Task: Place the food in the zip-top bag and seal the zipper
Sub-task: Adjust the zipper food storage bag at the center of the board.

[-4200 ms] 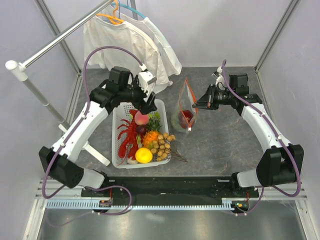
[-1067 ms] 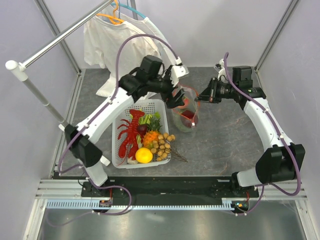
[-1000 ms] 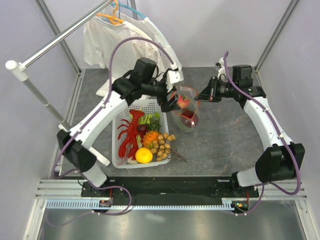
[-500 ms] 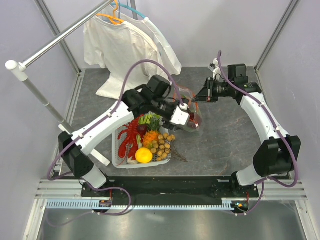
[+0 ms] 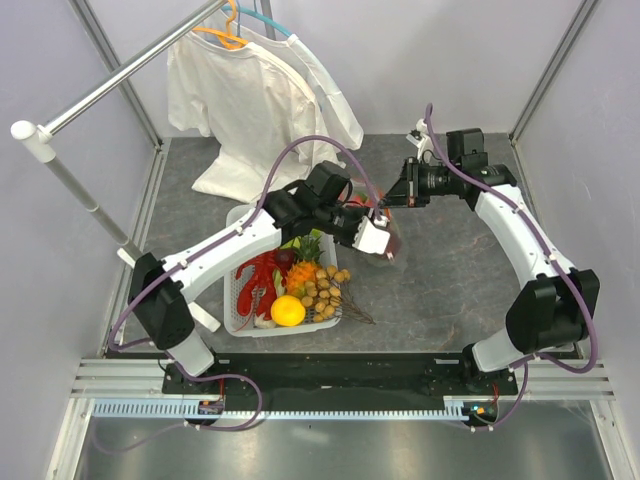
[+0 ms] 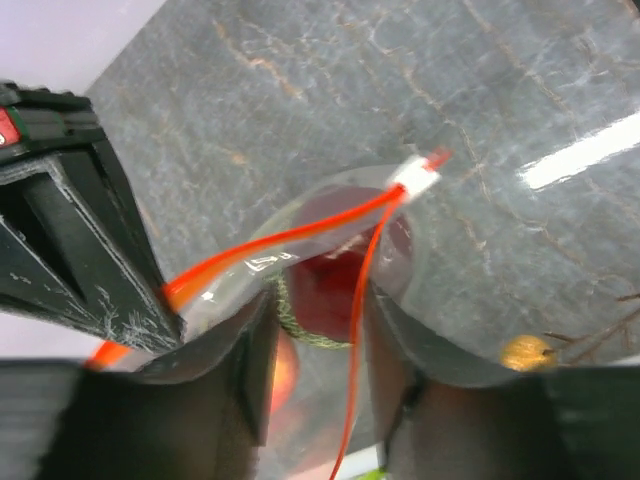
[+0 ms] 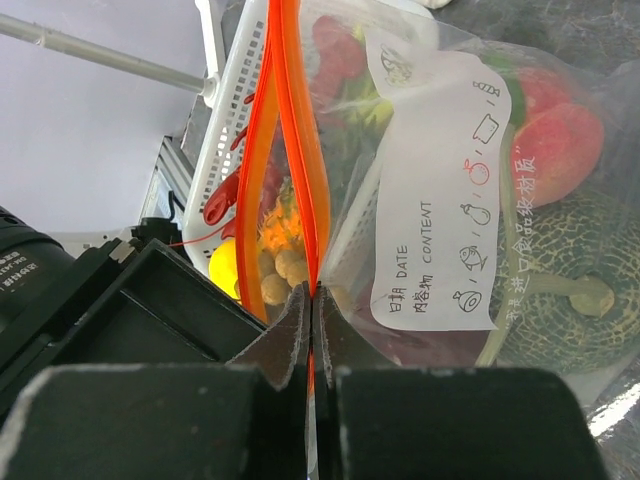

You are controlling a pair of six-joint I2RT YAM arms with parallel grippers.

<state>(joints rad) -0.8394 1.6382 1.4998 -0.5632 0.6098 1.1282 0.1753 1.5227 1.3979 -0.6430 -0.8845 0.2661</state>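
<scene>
straddling the gaping mouth of the zip-top bag, the left gripper hangs with its fingers apart, one track of the zipper running up between them. the right gripper is pinched tight on the far end of that strip, holding the bag upright on the table just beside the white basket.

counted inside the bag: one netted melon, one peach and one dark red piece, three in all. the zipper shows two red-orange tracks, bowed apart, and one white tip. left in the basket are one red lobster, one lemon, one pineapple, one dark red round fruit, some greens and a cluster of small brown balls too many to number.

the likely trouble lies at the mouth. if the left fingers close on a single track, or on tracks out of line, the seal would not catch. a hard drag along the strip might pull it out of the right pinch, and the bulging bag could then slump and spill the melon.
</scene>
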